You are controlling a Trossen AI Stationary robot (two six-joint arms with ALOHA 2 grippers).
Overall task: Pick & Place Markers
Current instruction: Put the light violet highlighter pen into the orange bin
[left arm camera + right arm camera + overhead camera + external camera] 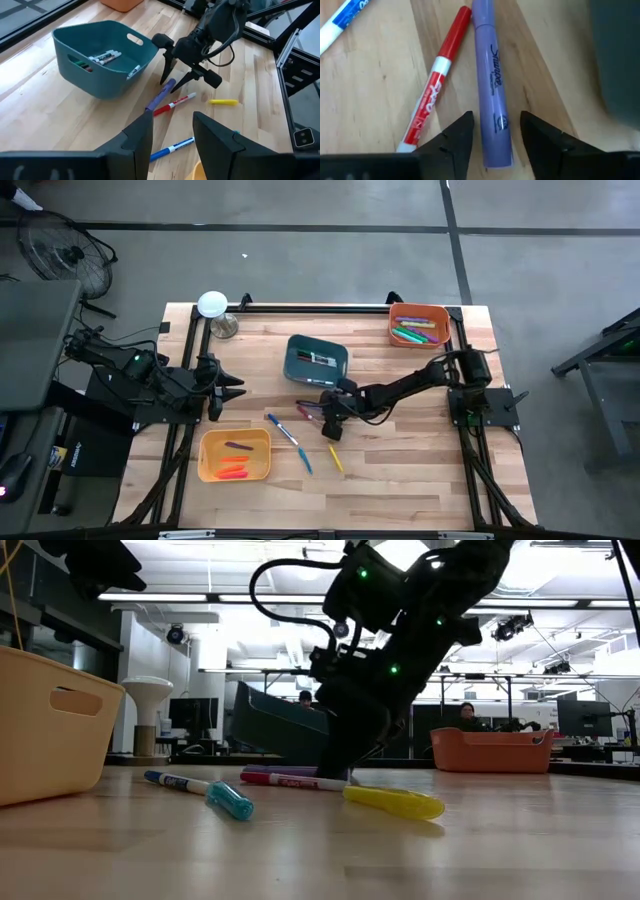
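Observation:
A purple marker (492, 85) lies flat on the wooden table near its middle, and a red marker (432, 95) lies beside it. My right gripper (496, 120) is down at the table, slanting from the right, open. Its fingers stand on either side of the purple marker's barrel with a small gap on each side. More markers lie nearer the front edge: a blue one (283, 428), another blue one (305, 461) and a yellow one (335, 458). At the table's left side, raised above it, my left gripper (172, 120) waits open and empty.
A teal bin (100, 80) holding several markers stands just beyond the purple marker. An orange bin (420, 307) with markers is at the far right corner. A yellow bin (215, 442) with a few markers is front left. A white stand (212, 305) is far left.

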